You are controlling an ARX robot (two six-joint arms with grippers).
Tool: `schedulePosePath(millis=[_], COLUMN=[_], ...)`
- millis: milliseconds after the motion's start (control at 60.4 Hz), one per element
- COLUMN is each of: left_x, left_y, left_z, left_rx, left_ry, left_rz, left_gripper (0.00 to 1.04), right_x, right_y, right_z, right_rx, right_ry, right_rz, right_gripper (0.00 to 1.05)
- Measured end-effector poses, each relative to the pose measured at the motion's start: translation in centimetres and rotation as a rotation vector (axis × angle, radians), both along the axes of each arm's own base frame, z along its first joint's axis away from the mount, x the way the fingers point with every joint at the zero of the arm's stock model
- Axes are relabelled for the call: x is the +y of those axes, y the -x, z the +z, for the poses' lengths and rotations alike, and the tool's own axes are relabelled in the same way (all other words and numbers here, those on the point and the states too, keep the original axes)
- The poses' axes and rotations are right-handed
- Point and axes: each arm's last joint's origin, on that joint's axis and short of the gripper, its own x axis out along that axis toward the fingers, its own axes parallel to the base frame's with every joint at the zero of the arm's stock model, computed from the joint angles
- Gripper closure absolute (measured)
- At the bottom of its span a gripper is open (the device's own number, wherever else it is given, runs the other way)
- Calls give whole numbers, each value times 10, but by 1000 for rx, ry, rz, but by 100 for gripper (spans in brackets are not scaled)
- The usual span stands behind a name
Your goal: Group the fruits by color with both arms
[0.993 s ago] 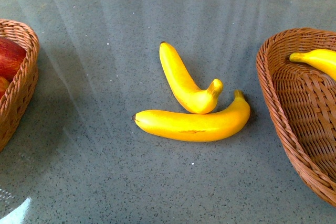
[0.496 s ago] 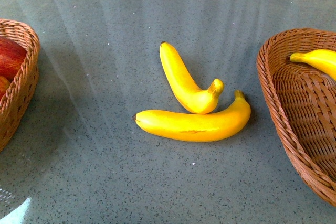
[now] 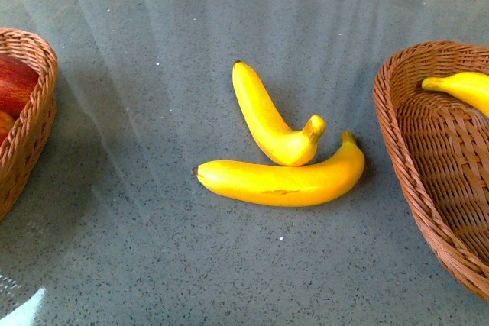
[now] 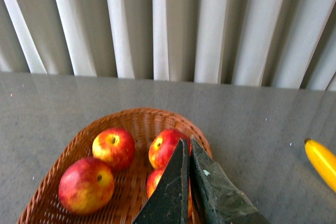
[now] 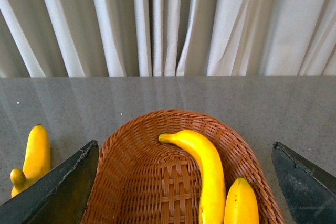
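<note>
Wicker baskets (image 3: 388, 124) at both edges; bananas (image 3: 279, 182) between.

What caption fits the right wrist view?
Open right gripper facing a wicker basket holding two bananas; another banana on the table outside.

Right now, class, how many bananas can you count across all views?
4. On the table: the nearer banana and the farther banana. In the right basket: the curved banana and the cropped banana. More could be hidden beyond the frame.
</note>
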Motion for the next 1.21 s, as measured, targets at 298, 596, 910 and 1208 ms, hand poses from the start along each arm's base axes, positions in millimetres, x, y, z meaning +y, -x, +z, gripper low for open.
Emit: schedulePosePath(millis=[298, 596, 910, 1208], left_x=[0, 0, 0, 0], left_y=[5, 5, 5, 5], left_z=[0, 0, 0, 0], left_rx=[-13, -13, -13, -13], left_ry=[0, 0, -1, -3], left_rz=[-1, 0, -1, -1], left_gripper=[103, 66, 12, 9], right_x=[0, 0, -2, 23], right_y=[0, 0, -23, -92], right_z=[0, 0, 0, -10], right_rx=[0, 0, 518, 459], right_ry=[0, 0, 166, 372], right_rz=[0, 0, 379, 430], right_gripper=[9, 9, 9, 9])
